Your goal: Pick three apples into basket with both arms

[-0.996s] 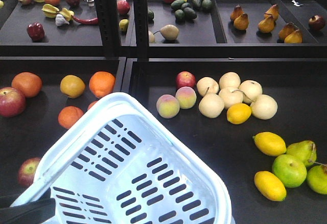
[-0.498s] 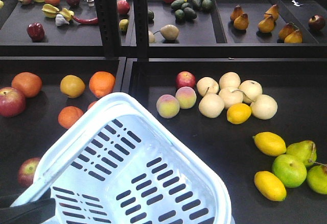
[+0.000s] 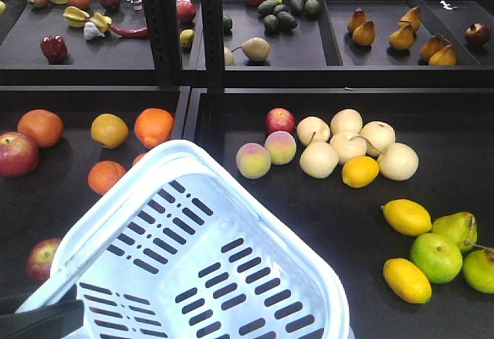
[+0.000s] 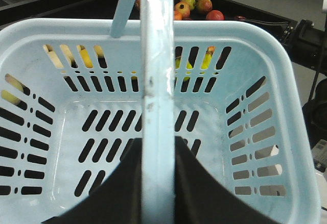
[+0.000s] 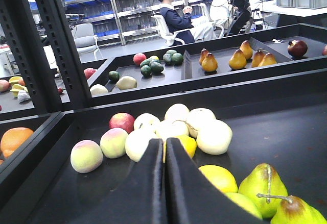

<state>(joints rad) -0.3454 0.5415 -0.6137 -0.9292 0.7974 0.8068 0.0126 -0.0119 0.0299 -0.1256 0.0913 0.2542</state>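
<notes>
Beyond the right gripper [image 5: 164, 146] and off to the left of its tips, a red apple [image 5: 122, 122] sits at the far side of the right tray [image 5: 286, 132], just behind two peaches [image 5: 113, 142] and beside some pale yellow fruits [image 5: 213, 136]. That gripper's fingers are pressed together with nothing between them, so they would need to spread before closing on the apple, which is round and offers no long axis to line up with. The left gripper [image 4: 156, 147] is pinching the basket [image 3: 179, 150] by its handle [image 4: 156, 55], holding it near and centre, over the divide between the trays. A second apple [image 3: 15, 154] and a third apple [image 3: 42, 259] lie in the left tray [image 3: 65, 208], left of the basket, among oranges [image 3: 153, 127]. With the left arm occupied, the free right arm looks best placed for the first pick. Nothing is in the basket yet
</notes>
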